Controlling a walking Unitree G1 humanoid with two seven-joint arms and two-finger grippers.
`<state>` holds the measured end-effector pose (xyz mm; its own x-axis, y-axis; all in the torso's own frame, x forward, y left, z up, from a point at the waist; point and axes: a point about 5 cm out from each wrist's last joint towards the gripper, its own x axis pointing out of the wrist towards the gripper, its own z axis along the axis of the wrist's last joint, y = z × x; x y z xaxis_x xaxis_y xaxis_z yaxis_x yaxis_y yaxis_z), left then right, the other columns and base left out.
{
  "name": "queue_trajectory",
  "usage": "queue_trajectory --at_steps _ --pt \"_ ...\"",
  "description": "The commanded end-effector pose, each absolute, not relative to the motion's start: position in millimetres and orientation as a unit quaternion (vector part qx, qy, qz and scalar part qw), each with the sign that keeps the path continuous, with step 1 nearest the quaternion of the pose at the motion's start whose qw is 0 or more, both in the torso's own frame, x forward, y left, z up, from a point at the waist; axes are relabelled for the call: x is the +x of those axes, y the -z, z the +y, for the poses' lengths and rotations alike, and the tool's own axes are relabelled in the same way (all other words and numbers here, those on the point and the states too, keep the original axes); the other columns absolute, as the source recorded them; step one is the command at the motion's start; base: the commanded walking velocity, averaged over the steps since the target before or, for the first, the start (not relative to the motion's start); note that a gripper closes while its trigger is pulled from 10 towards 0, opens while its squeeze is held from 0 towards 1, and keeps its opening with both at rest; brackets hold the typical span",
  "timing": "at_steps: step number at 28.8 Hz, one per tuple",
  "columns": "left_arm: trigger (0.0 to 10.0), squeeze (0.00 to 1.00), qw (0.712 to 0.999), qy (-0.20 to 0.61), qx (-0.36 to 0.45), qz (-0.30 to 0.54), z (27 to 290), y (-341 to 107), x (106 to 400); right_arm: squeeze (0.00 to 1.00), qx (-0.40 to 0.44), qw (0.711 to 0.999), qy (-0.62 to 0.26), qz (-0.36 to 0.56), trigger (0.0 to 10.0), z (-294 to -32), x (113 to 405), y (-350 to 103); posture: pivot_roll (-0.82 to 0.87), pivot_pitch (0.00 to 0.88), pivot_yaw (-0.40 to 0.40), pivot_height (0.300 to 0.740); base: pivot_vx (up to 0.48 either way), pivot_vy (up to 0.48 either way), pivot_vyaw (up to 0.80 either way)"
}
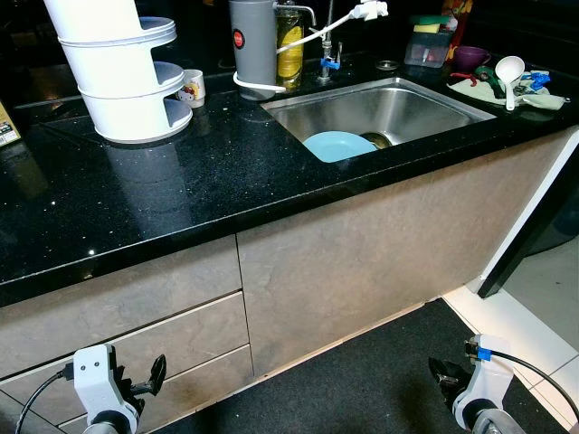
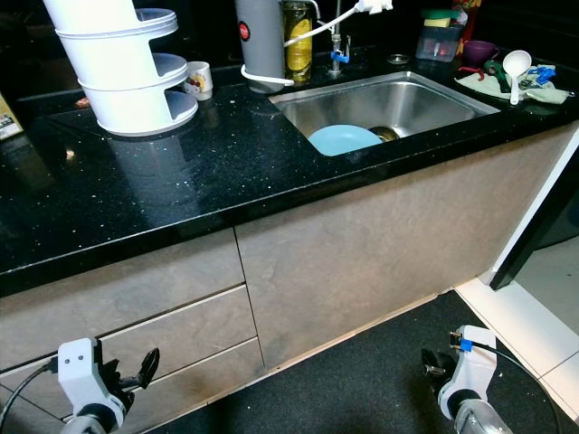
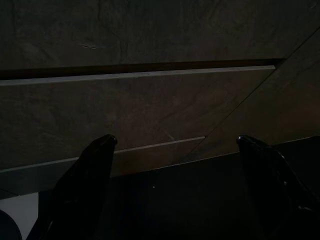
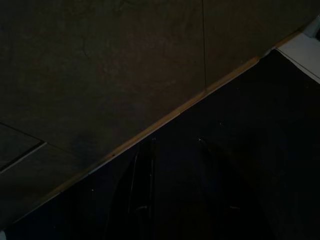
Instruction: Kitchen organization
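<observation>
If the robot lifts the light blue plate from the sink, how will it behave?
The blue plate looks rigid and probably light. It lies low against the steel sink wall, partly hidden by the counter edge, so gripping its thin rim may be slippery, especially if wet.

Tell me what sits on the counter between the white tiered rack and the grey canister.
A small white mug with a printed picture stands between the white tiered rack and the grey canister, at the back of the black counter, seen in both eye views.

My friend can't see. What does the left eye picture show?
A black counter holds a steel sink with a blue plate inside. A white tiered stand sits at its left, a white ladle at its right. Both grippers, left and right, hang low by the cabinets.
</observation>
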<state>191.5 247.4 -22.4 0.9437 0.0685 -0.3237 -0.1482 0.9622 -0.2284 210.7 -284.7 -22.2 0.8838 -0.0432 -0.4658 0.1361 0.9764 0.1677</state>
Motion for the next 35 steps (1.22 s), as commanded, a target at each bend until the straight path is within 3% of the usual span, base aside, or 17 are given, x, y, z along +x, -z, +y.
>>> queue_trajectory --at_steps 1,35 --pt "10.0 0.00 0.977 -0.061 -0.125 0.164 247.6 24.9 190.0 0.00 0.100 0.963 0.051 0.244 10.0 -287.0 209.7 23.2 0.09 0.000 0.007 0.740 0.000 0.000 0.00" --pt "10.0 0.00 0.977 -0.051 -0.124 0.165 238.3 25.6 194.5 0.00 0.099 0.962 0.056 0.250 10.0 -293.6 212.2 20.7 0.01 0.000 0.013 0.740 0.000 0.000 0.00"
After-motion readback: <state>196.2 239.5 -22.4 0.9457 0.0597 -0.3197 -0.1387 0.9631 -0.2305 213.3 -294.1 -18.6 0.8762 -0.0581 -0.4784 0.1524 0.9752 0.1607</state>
